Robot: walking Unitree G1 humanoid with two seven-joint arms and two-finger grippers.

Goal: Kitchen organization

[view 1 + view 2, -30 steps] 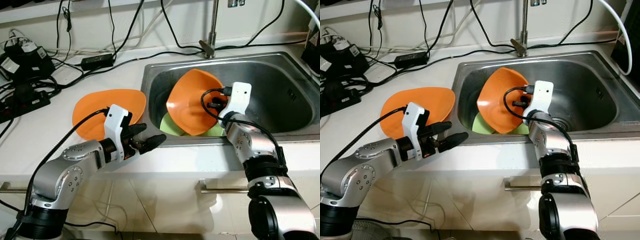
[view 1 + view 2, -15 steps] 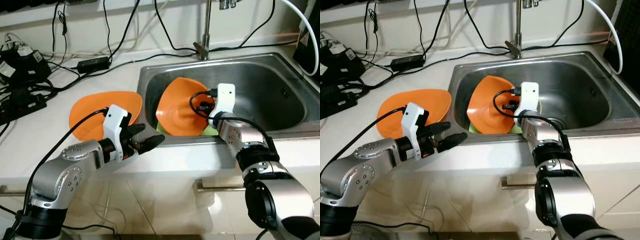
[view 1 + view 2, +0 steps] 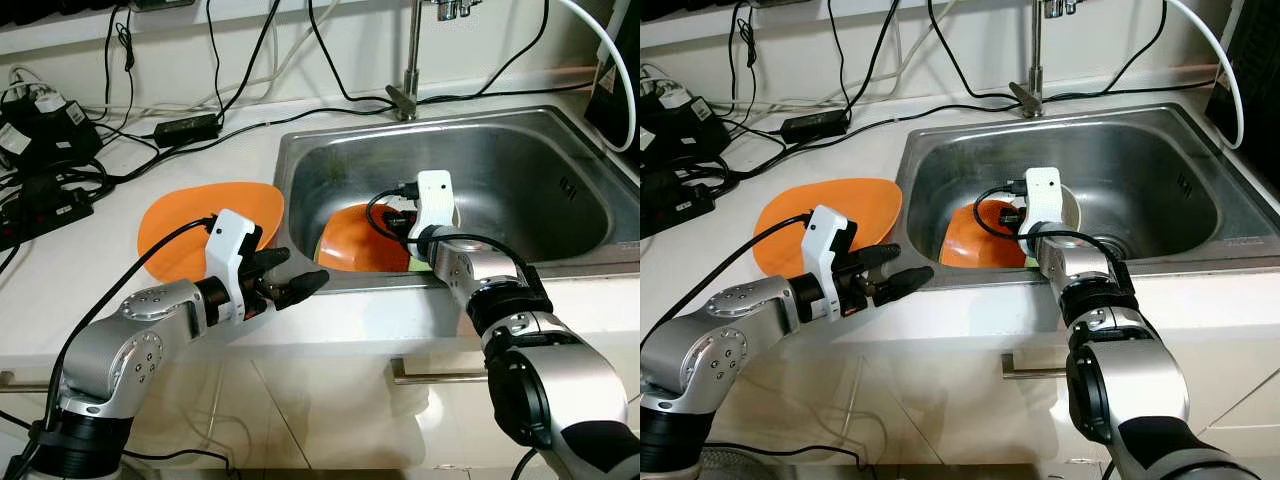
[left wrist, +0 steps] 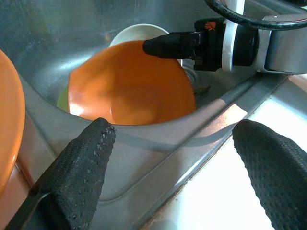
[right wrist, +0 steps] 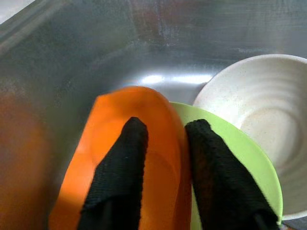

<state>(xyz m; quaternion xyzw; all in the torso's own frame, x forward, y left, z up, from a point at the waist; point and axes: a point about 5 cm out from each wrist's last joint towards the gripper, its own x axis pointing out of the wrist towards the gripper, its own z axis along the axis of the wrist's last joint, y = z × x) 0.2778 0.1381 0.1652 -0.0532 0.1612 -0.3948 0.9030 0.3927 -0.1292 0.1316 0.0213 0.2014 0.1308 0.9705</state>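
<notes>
Two orange plates in play. One orange plate [image 3: 355, 238] sits low in the steel sink [image 3: 520, 170], near the front wall, leaning over a green plate [image 5: 240, 158] w/ a cream bowl [image 5: 259, 96] just beside it. Right tool [image 5: 165, 143] is down inside the sink at that plate; the wrist view shows its two black fingers [image 5: 120, 167] astride the plate's rim, one on each face, clamped on it. White wrist housing & black cable of the right arm stand just above the plate in the head views.

2nd orange plate [image 3: 185, 225] lies flat on the white surface [image 3: 70, 270], left of the sink, its edge near the sink rim. Left tool [image 3: 285, 280] hovers over the sink's front-left corner, just in front of that plate, holding nothing; fingers spread wide apart per the left wrist view, w/ the sink plate and the right arm seen between them.

Back of surface: tangle of black cables [image 3: 200, 90], a power adapter [image 3: 186, 128], a power strip [image 3: 45, 205] & more plugs at far left. Faucet [image 3: 410, 60] stands at the sink's back edge, centre. Cabinet handle [image 3: 440, 375] shows below the surface's front edge.
</notes>
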